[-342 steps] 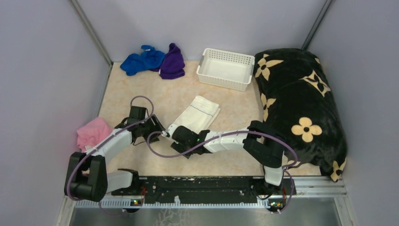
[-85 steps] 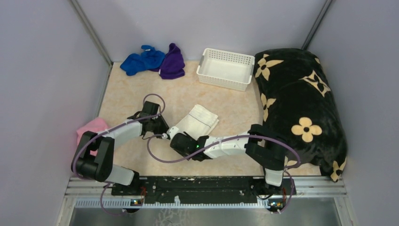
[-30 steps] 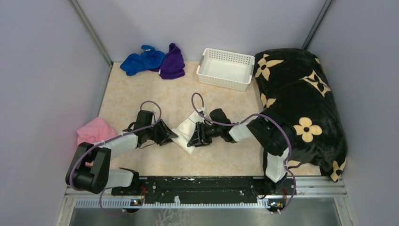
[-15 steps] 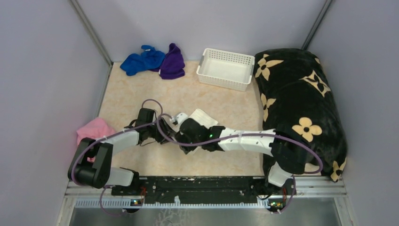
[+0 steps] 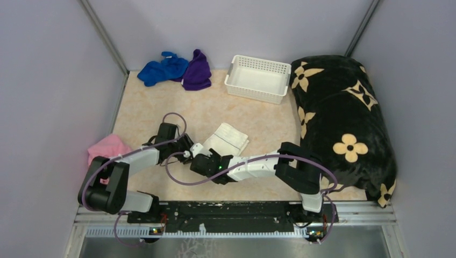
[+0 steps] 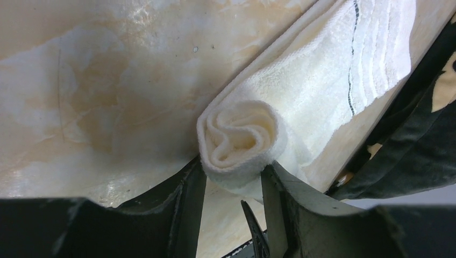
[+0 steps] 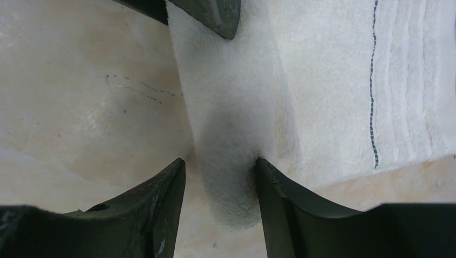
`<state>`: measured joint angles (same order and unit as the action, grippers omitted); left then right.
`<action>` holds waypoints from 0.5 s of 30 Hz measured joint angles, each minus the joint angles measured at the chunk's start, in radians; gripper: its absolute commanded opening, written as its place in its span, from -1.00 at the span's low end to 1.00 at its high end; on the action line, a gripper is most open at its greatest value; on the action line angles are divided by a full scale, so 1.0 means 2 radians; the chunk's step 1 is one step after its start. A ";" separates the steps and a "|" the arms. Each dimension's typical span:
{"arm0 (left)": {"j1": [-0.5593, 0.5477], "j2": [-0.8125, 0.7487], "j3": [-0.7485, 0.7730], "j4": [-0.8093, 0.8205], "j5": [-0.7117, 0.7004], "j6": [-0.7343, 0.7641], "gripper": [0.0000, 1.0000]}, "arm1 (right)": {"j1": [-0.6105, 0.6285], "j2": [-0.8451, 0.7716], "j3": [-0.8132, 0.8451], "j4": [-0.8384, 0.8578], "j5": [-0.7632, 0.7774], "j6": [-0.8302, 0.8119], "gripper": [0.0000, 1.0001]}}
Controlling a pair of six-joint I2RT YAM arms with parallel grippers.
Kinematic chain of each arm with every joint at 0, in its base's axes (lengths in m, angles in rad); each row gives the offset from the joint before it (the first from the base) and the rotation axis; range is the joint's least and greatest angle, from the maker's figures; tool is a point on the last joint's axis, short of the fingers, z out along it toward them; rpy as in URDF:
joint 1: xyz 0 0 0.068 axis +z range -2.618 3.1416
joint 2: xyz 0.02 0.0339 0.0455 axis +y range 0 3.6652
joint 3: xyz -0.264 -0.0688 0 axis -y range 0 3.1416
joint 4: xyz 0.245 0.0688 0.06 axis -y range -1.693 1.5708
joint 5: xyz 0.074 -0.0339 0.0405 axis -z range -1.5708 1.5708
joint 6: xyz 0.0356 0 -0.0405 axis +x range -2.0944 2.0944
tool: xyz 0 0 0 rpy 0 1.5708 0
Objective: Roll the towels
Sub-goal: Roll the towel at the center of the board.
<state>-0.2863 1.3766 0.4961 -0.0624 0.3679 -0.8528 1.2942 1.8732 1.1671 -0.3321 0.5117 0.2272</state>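
Observation:
The cream-white towel [image 5: 227,138] lies mid-table, its near-left end wound into a tight roll [image 6: 239,140]. My left gripper [image 5: 188,146] is shut on one end of that roll, and both fingers [image 6: 196,183] press its sides. My right gripper [image 5: 198,157] stands open astride the roll's other end [image 7: 228,177]. Its right finger [image 7: 274,188] touches the cloth, while a thin gap separates the left finger from it. The unrolled part [image 7: 333,80] stretches away flat. The blue towel [image 5: 161,69] and the purple towel [image 5: 197,71] sit bunched at the back left.
A white slotted basket [image 5: 258,78] stands at the back centre. The big black blanket with beige flowers [image 5: 341,123] fills the right side. A pink cloth [image 5: 107,150] lies by the left wall. The right arm's purple cable loops low in front of the roll.
My right arm has swung from over the towel back to its near end, and its jaws have widened and now straddle the roll. The left gripper has barely moved.

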 measured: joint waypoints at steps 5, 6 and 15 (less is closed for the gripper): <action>-0.001 0.006 0.007 -0.002 0.000 0.004 0.02 | 0.000 0.009 0.000 0.001 0.010 -0.004 0.01; -0.001 0.008 0.008 -0.002 0.001 0.006 0.02 | 0.000 0.010 0.001 0.001 0.011 -0.004 -0.02; -0.002 0.015 0.024 -0.011 0.000 0.021 0.20 | -0.015 0.013 0.000 0.004 -0.001 -0.015 -0.99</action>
<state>-0.2909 1.4071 0.5446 -0.0837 0.3672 -0.8104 1.2644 1.8988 1.1664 -0.3237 0.5095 0.1978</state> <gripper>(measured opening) 0.555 0.180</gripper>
